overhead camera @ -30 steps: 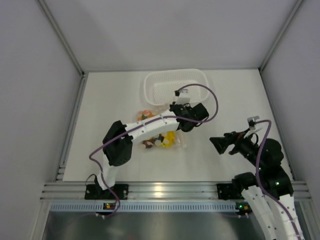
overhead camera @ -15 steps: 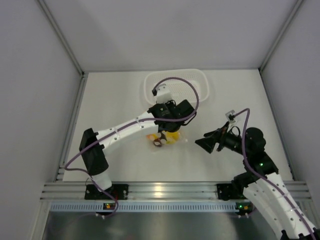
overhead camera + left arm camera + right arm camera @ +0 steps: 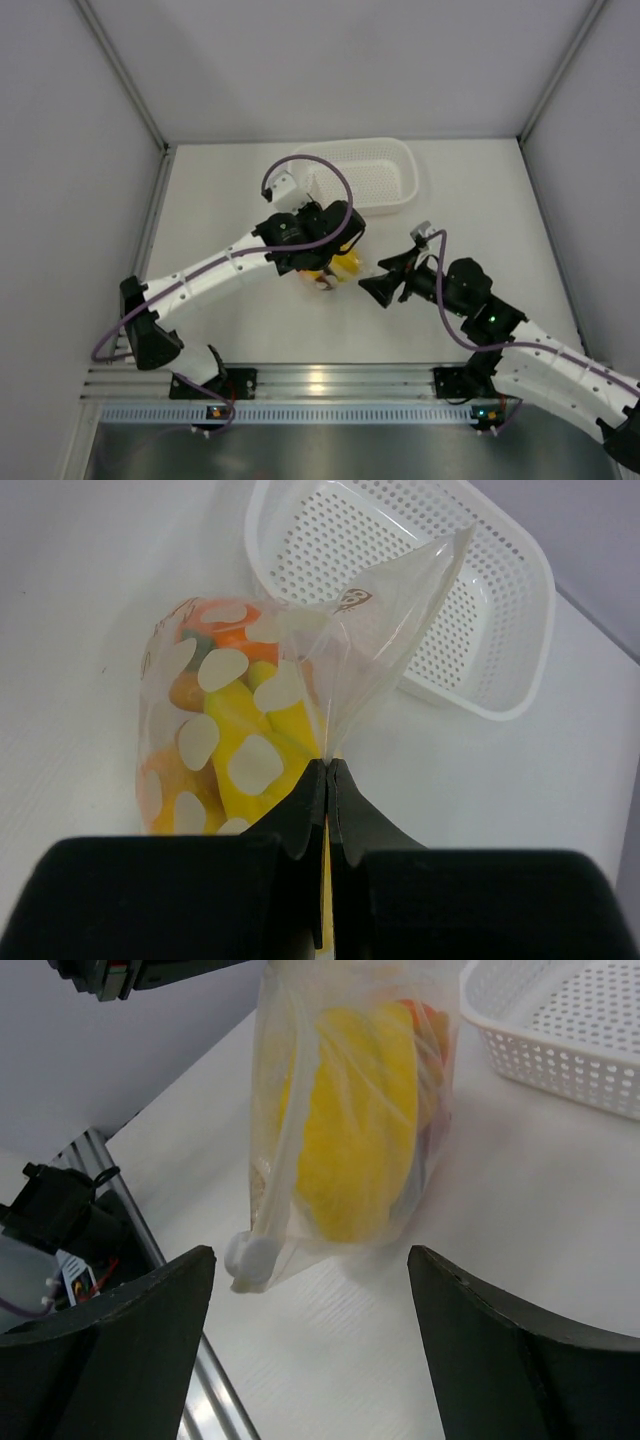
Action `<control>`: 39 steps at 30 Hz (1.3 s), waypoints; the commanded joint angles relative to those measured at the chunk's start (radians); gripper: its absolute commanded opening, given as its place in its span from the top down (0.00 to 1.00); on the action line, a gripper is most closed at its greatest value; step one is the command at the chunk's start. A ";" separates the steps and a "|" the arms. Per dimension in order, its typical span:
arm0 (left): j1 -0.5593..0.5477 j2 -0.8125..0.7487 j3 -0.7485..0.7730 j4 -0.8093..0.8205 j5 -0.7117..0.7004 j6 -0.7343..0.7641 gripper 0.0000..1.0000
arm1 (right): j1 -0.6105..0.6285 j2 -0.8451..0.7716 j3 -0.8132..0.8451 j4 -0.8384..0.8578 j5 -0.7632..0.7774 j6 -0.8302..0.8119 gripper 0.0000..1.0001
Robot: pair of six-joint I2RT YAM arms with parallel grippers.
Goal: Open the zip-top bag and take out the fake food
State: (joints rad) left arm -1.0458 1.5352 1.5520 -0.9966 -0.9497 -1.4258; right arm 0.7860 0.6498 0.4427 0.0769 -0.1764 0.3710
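The zip-top bag (image 3: pixel 300 640), clear with white dots, hangs off the table from my left gripper (image 3: pixel 328 772), which is shut on its thin side edge. Inside it lies the fake food: a yellow banana (image 3: pixel 360 1130) and orange pieces (image 3: pixel 246 636). From above, the bag (image 3: pixel 345 266) hangs under the left gripper (image 3: pixel 322 258), near the table's middle. The bag's white zip slider (image 3: pixel 250 1258) sits at its lower left corner. My right gripper (image 3: pixel 310 1260) stands open just to the right of the bag, with nothing between its fingers (image 3: pixel 150 1320).
A white perforated basket (image 3: pixel 380 178) stands at the back of the table, just behind the bag; it shows in the left wrist view (image 3: pixel 500 610) and the right wrist view (image 3: pixel 570 1055). An aluminium rail (image 3: pixel 320 380) runs along the near edge.
The left arm has stretched out and swung the bag up and slightly leftward. The right arm has reached left toward the bag, and its jaws have narrowed a little.
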 commanded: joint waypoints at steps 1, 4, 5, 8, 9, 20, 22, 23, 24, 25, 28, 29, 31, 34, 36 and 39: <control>-0.002 -0.069 -0.018 0.010 -0.003 -0.067 1.00 | 0.053 0.054 -0.010 0.266 0.123 -0.041 0.21; -0.011 -0.089 -0.030 0.010 -0.003 -0.084 1.00 | 0.110 0.106 -0.012 0.336 0.224 -0.073 0.26; -0.013 -0.092 -0.032 0.010 -0.001 -0.090 1.00 | 0.130 0.117 -0.016 0.392 0.233 -0.078 0.31; -0.017 -0.106 -0.035 0.010 0.000 -0.097 1.00 | 0.150 0.163 -0.013 0.440 0.236 -0.089 0.41; -0.017 -0.107 -0.035 0.010 -0.001 -0.096 1.00 | 0.156 0.180 -0.013 0.458 0.241 -0.089 0.41; -0.017 -0.139 -0.037 0.010 -0.026 -0.128 1.00 | 0.213 0.180 -0.170 0.647 0.316 -0.044 0.38; -0.017 -0.139 -0.035 0.010 -0.021 -0.130 1.00 | 0.214 0.182 -0.183 0.672 0.330 -0.044 0.42; -0.019 -0.139 -0.035 0.010 -0.018 -0.131 1.00 | 0.214 0.183 -0.183 0.696 0.333 -0.046 0.44; -0.019 -0.139 -0.035 0.010 -0.017 -0.131 1.00 | 0.216 0.185 -0.185 0.710 0.334 -0.053 0.46; -0.019 -0.141 -0.036 0.010 -0.017 -0.131 1.00 | 0.216 0.189 -0.185 0.740 0.336 -0.055 0.48; -0.020 -0.144 -0.041 0.010 -0.018 -0.133 1.00 | 0.217 0.209 -0.190 0.803 0.334 -0.061 0.46; -0.020 -0.145 -0.041 0.010 -0.018 -0.130 1.00 | 0.216 0.217 -0.191 0.822 0.334 -0.061 0.44; -0.020 -0.147 -0.040 0.010 -0.018 -0.128 1.00 | 0.217 0.234 -0.184 0.853 0.334 -0.064 0.43; -0.020 -0.150 -0.036 0.009 -0.020 -0.125 1.00 | 0.217 0.257 -0.179 0.888 0.322 -0.072 0.50; -0.020 -0.149 -0.035 0.010 -0.018 -0.122 1.00 | 0.219 0.261 -0.179 0.902 0.318 -0.081 0.59; -0.020 -0.152 -0.036 0.009 -0.020 -0.122 1.00 | 0.219 0.257 -0.177 0.896 0.305 -0.095 0.76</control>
State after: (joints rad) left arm -1.0618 1.4292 1.5108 -0.9993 -0.9363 -1.5387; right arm 0.9821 0.9112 0.2466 0.8719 0.1463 0.2955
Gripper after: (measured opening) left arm 0.018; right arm 0.272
